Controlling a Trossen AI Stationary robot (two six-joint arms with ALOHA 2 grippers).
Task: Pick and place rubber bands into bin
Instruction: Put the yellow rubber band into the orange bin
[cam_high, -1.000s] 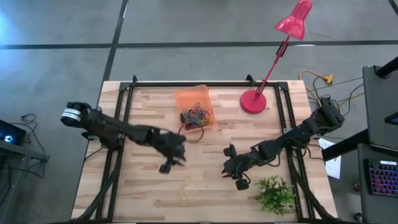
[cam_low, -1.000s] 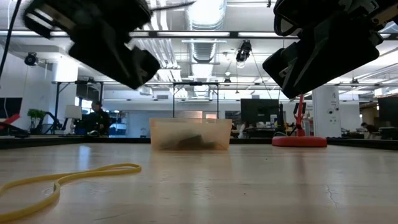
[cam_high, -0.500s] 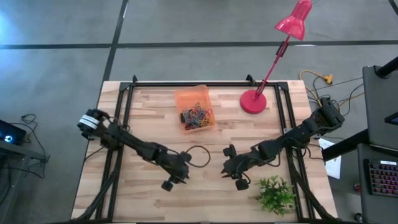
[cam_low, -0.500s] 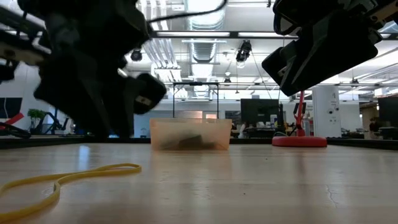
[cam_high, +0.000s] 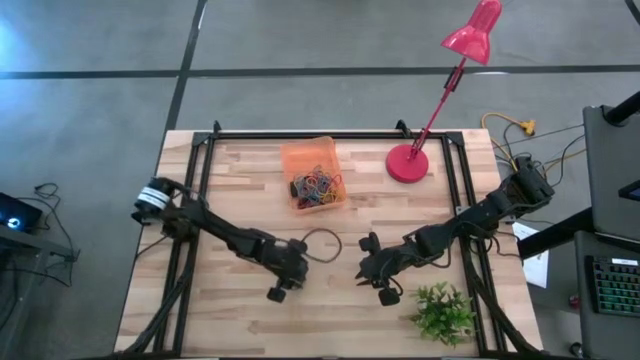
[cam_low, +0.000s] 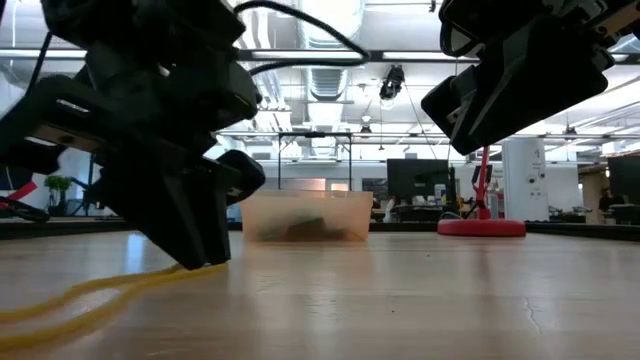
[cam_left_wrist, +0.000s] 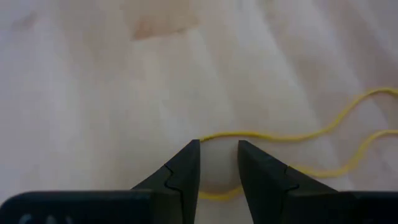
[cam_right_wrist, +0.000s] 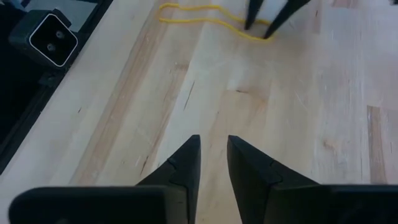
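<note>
One yellow rubber band (cam_left_wrist: 292, 135) lies flat on the wooden table near its front edge. It also shows in the low view (cam_low: 90, 295) and the right wrist view (cam_right_wrist: 205, 15). My left gripper (cam_left_wrist: 217, 146) is down at the table, open, with one fingertip on each side of the band's end (cam_low: 205, 262). The orange bin (cam_high: 300, 160) stands at the far middle with several coloured rubber bands (cam_high: 316, 187) in it. My right gripper (cam_right_wrist: 213, 149) hangs above the table to the right (cam_high: 368, 272), open by a narrow gap, with nothing between its fingers. My left gripper slants down from the table's left and far side. Its two fingertips (cam_left_wrist: 186, 155) straddle one strand at the end of the yellow band (cam_left_wrist: 217, 138), which lies slack on the table. I cannot tell whether the fingertips touch the band.
A black cable loop (cam_high: 320, 245) sticks out from my left arm. A red lamp stands on its round base (cam_high: 407, 162) at the far right. A small green plant (cam_high: 440, 312) sits at the near right. Bare wood lies between the two grippers.
My left gripper has come mostly straight down and tipped steeper. It now stands at the table over the end of the yellow band. Its cable loop came along with it. My right gripper has kept still.
</note>
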